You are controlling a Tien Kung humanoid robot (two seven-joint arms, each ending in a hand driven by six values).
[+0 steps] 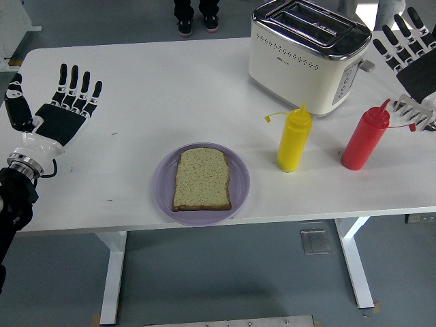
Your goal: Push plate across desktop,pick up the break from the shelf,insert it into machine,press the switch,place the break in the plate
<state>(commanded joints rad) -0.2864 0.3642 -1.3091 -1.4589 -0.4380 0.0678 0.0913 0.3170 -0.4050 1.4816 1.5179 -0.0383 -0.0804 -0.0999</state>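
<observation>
A slice of bread (201, 179) lies flat on the purple plate (240, 178) near the table's front edge. The cream toaster (306, 54) stands at the back right, its slots empty as far as I can see. My left hand (60, 109) hovers over the table's left side, palm up, fingers spread and holding nothing. My right hand (407, 58) is at the right edge beside the toaster, fingers spread, also holding nothing. Just below it sits a white rack (413, 112), partly cut off by the picture's edge.
A yellow squeeze bottle (294, 139) and a red squeeze bottle (365, 137) stand to the right of the plate, in front of the toaster. A person's shoes (197, 20) show on the floor beyond the table's far edge.
</observation>
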